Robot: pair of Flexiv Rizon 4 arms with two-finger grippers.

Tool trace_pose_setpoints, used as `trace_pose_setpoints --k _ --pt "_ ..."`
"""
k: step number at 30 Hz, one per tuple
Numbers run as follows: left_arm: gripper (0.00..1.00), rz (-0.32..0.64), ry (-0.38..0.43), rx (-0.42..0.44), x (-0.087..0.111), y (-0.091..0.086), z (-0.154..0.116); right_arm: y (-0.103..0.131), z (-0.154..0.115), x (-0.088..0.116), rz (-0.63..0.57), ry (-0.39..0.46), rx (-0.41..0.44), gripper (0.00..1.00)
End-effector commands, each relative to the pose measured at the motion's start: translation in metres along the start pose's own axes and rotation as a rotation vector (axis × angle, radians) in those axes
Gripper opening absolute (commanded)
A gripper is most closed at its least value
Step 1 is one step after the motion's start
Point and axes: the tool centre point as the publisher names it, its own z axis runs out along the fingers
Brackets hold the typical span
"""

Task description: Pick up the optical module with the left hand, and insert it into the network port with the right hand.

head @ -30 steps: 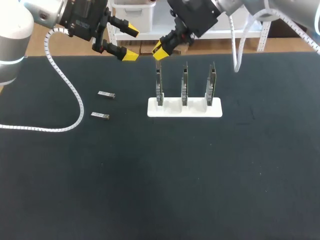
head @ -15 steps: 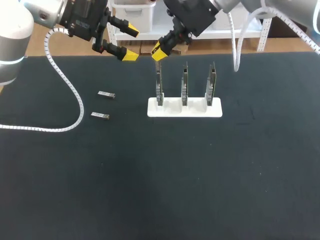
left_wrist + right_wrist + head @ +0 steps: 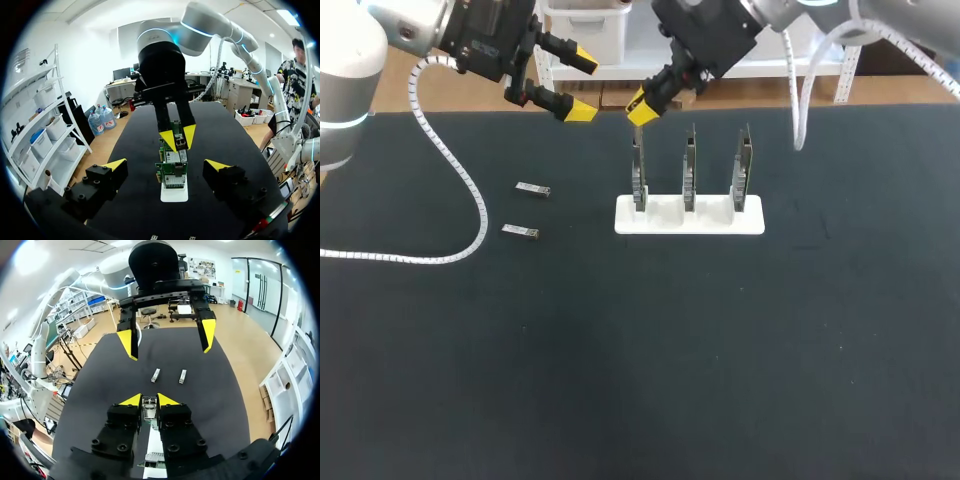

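Movement is slight: the right gripper (image 3: 641,105), clenched on the small silver optical module (image 3: 148,407), has edged right above the leftmost upright green network card (image 3: 638,170) in the white holder (image 3: 665,218), insertion pending, while the left gripper (image 3: 581,86) stays spread and empty, far left.

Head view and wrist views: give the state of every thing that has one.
Left hand: open, empty.
Right hand: shut on an optical module, above the leftmost board.
Far loose module: lying flat on the table.
Near loose module: lying flat too.
Three boards: upright in the white holder.
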Motion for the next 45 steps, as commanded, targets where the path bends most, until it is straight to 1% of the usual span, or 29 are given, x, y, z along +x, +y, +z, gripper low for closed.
trace_pose_setpoints --k 1,11,14,22,30,37,45 --pt "1.0 -0.002 0.005 0.0 -0.001 0.0 0.0 0.001 0.002 0.002 0.003 -0.002 0.001 0.0" --pt "1.0 -0.002 0.005 0.0 -0.001 0.0 0.0 -0.002 0.0 0.002 0.004 -0.001 0.004 0.0" --pt "1.0 -0.002 0.005 0.0 -0.001 0.0 0.0 -0.005 -0.003 -0.001 -0.006 0.004 0.009 0.0" --pt "1.0 -0.002 0.005 0.0 -0.001 0.0 0.0 -0.007 0.003 0.0 -0.004 0.001 -0.007 0.0" --pt "1.0 -0.002 0.005 0.0 -0.001 0.0 0.0 -0.008 0.002 0.003 0.007 -0.002 0.001 0.0" --pt "1.0 -0.002 0.005 0.0 -0.001 0.0 0.0 -0.01 0.002 -0.001 -0.001 0.001 0.001 0.0" --pt "1.0 -0.002 0.005 0.0 -0.001 0.0 0.0 -0.009 0.005 0.004 0.02 -0.014 0.011 0.0"
